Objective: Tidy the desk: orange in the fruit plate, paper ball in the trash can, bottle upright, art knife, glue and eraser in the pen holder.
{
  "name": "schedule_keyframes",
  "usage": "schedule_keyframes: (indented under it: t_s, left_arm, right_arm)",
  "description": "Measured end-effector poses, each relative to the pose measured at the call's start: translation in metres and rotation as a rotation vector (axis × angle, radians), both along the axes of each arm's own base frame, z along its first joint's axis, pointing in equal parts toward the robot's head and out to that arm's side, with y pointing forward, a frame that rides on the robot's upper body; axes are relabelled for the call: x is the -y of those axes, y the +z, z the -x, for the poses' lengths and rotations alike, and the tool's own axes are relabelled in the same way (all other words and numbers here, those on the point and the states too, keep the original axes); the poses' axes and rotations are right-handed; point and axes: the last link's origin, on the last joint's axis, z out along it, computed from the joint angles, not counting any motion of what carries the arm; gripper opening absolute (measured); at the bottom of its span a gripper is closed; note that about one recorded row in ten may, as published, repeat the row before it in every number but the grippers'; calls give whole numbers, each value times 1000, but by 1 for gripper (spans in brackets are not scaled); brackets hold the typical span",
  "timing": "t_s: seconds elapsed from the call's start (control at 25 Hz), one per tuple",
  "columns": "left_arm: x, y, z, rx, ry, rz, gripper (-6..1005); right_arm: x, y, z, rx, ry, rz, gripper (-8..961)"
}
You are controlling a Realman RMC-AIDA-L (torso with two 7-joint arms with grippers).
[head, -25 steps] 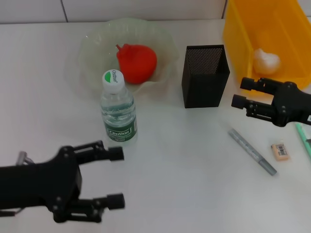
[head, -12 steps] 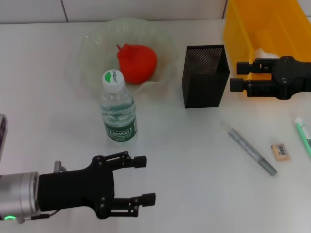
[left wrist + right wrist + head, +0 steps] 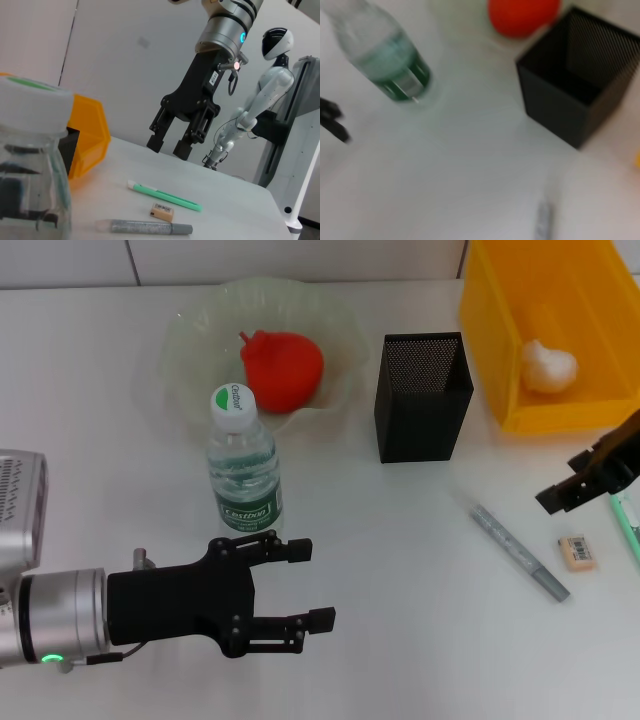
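Reaching across the white desk (image 3: 400, 640) from the near left, the left gripper (image 3: 300, 585) has pushed farther forward than half a second ago, and its black fingers (image 3: 285, 550) are spread apart with nothing between them. It sits just in front of the water bottle (image 3: 243, 465), which stands upright with its white and green cap on top. Behind the bottle, the orange (image 3: 283, 368) lies inside the clear fruit plate (image 3: 190, 340), looking more red than orange. The black mesh pen holder (image 3: 422, 395) stands to the right of the plate, and nothing shows inside it. At the far right corner, the white paper ball (image 3: 548, 366) lies in the yellow trash can (image 3: 500, 310).

The right gripper (image 3: 568, 490) has changed most: half a second ago it hung in front of the trash can, and now it is lower and nearer, at the right edge of the desk above the loose items. In the left wrist view its two fingers (image 3: 162, 131) stand slightly apart, holding nothing. Below it on the desk lie the grey glue stick (image 3: 518, 551), the small eraser (image 3: 577, 551) just beside it, and the green art knife (image 3: 626, 525) at the very edge. All three are outside the pen holder
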Motion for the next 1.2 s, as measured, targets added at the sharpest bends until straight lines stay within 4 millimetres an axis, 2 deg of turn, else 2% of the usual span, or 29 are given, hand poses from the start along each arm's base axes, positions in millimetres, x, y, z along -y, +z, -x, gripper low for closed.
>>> schedule_keyframes:
  t_s: [0.16, 0.36, 0.6, 1.08, 1.2]
  left_arm:
    - [-2, -3, -2, -6, -1, 6, 846]
    - [-4, -4, -3, -10, -7, 9, 846]
    - [-4, -4, -3, -16, -7, 9, 846]
    - [-6, -8, 1, -53, -4, -1, 846]
    - [-6, -9, 2, -57, -4, -3, 846]
  right_arm:
    - [2, -9, -1, 124, -87, -29, 676]
    - [2, -12, -9, 150, -166, -63, 676]
    - [-6, -1, -36, 259, -294, -223, 676]
    - [-10, -6, -78, 220, -426, -339, 676]
    - [-11, -9, -83, 216, -435, -348, 676]
